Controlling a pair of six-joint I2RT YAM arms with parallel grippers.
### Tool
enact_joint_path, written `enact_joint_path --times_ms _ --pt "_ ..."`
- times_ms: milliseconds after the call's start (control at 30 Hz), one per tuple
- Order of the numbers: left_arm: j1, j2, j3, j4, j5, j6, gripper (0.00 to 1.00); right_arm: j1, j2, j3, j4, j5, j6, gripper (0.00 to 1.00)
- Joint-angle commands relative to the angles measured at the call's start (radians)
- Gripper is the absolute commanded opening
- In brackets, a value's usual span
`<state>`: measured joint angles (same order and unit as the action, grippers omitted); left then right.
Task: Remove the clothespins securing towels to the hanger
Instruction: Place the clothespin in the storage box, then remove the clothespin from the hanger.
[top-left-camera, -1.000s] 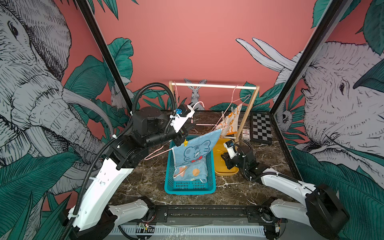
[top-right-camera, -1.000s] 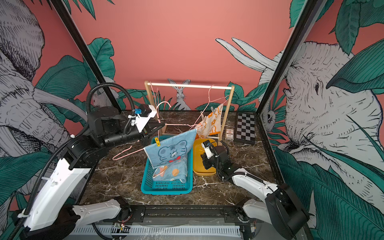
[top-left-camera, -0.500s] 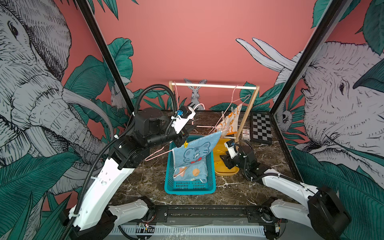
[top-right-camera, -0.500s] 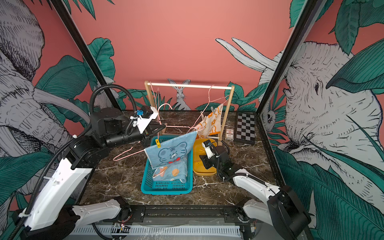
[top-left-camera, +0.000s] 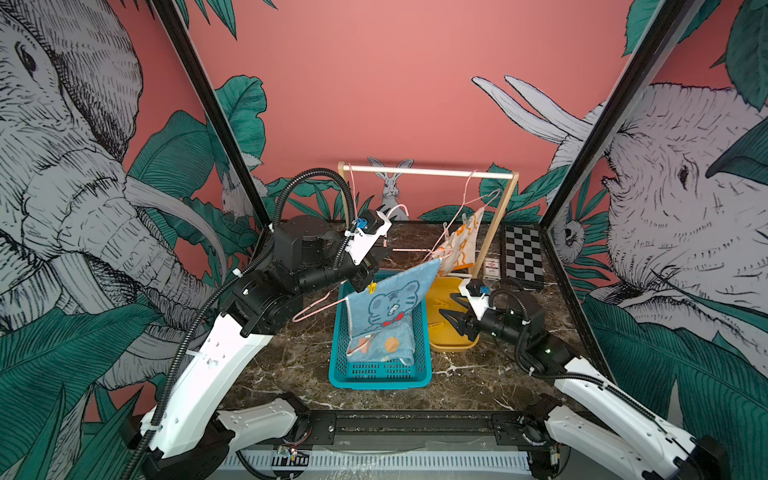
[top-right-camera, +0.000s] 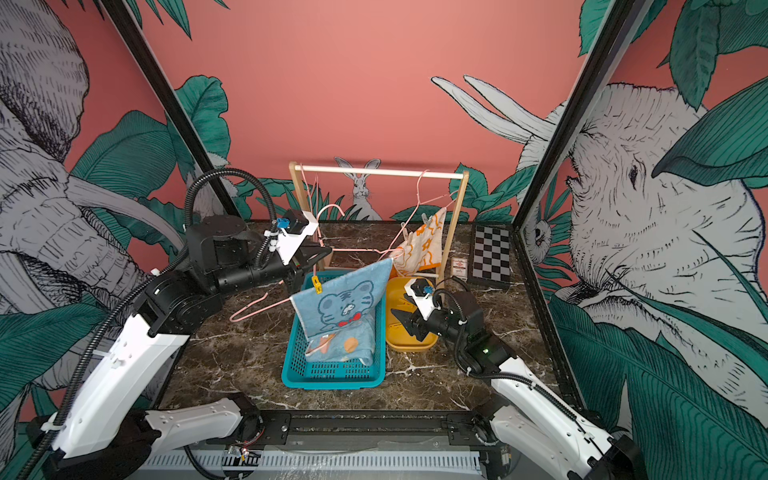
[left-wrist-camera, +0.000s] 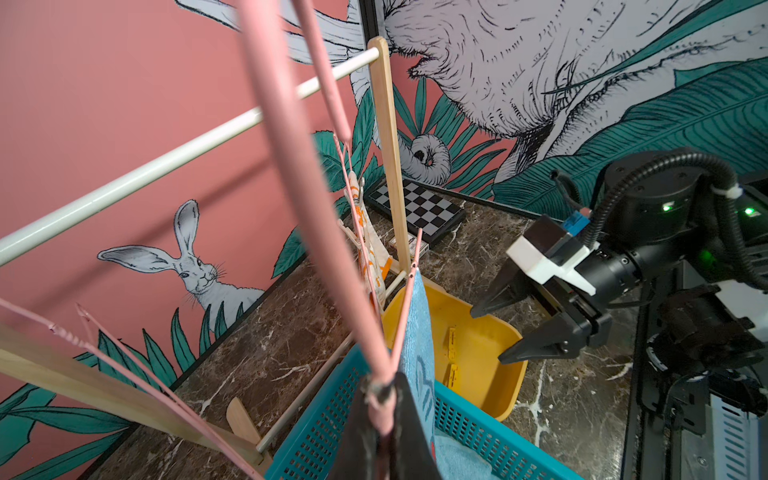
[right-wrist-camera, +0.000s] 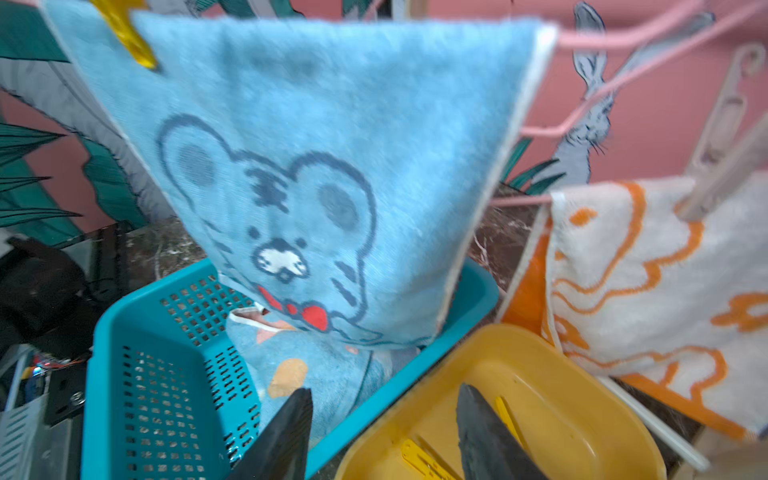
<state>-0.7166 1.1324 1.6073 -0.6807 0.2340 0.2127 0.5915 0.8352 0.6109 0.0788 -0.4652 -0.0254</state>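
My left gripper (left-wrist-camera: 380, 399) is shut on the pink hanger (left-wrist-camera: 316, 199) and holds it above the teal basket (top-left-camera: 380, 374). The blue tiger towel (top-left-camera: 388, 305) hangs from that hanger, with a yellow clothespin (top-left-camera: 372, 286) on its left corner. My right gripper (right-wrist-camera: 384, 390) is open with nothing between its fingers, high over the yellow tray (right-wrist-camera: 561, 395), where yellow clothespins (right-wrist-camera: 424, 459) lie. The cream towel (right-wrist-camera: 648, 291) hangs from a second hanger on the rack with a beige clothespin (right-wrist-camera: 723, 166) on it. A light blue spotted towel (right-wrist-camera: 316, 365) lies in the basket.
The wooden rack (top-left-camera: 428, 171) stands at the back of the marble table. A checkerboard (top-left-camera: 523, 257) and a small card box (top-left-camera: 491, 264) lie at the back right. The yellow tray (top-left-camera: 453, 340) sits close against the right side of the basket.
My right gripper's jaws have spread apart over the yellow tray. The left arm has shifted slightly, still gripping the hanger with the tiger towel.
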Motion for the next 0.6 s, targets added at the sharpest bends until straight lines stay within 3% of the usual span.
enact_joint_path --times_ms 0,567 --pt "0.0 -0.003 0.003 0.046 0.047 -0.012 0.0 0.019 0.006 0.074 0.004 -0.142 -0.082 0.57" --pt "0.0 0.035 0.011 0.076 0.195 -0.032 0.0 0.167 0.249 0.382 -0.047 -0.229 -0.298 0.61"
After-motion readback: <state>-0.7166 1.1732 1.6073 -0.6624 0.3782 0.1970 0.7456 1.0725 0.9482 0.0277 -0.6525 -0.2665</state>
